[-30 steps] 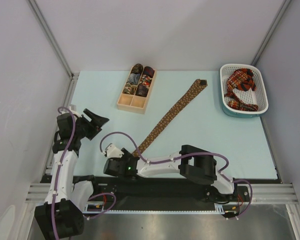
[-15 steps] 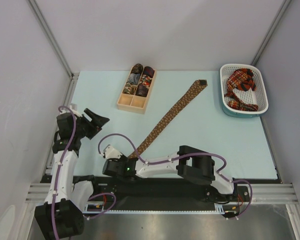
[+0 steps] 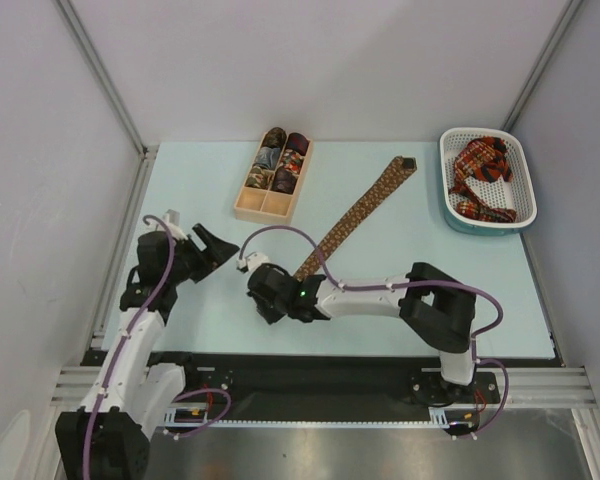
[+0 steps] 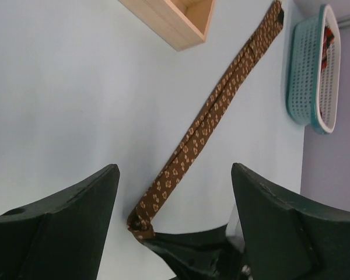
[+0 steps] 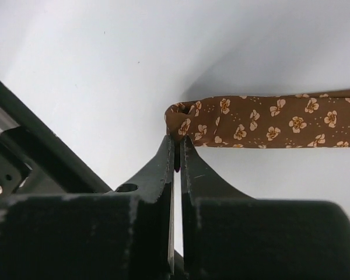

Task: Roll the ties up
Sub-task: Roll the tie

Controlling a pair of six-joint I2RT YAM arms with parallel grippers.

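The brown tie (image 3: 355, 215) with its small gold flowers lies flat in one long diagonal across the desk (image 3: 200, 180), its far end up towards the right and its near end close to the middle. That near end is curled over on itself, and the right gripper (image 5: 178, 146) is clenched on it, the two fingers pressed together with the folded edge of cloth pinched at their tips. Holding the very tip makes sense as the start of a roll: the first turn has to be made there, with the rest of the tie stretched out straight behind it so it can wind up evenly.

The left gripper (image 3: 218, 248) hangs released just to the left of that end, jaws spread wide and holding nothing, turned towards the tie as if ready to steady the fold or press the first turn.

Further off, a light wooden divided box (image 3: 263, 208) sits at the far middle with finished rolls (image 3: 280, 160) in its far compartments and its two near ones bare. At the far right, a white perforated basket (image 3: 480, 131) holds a heap of red plaid ties (image 3: 485, 175).

The desk is pale blue and smooth, enclosed by plain grey walls and metal frame posts.
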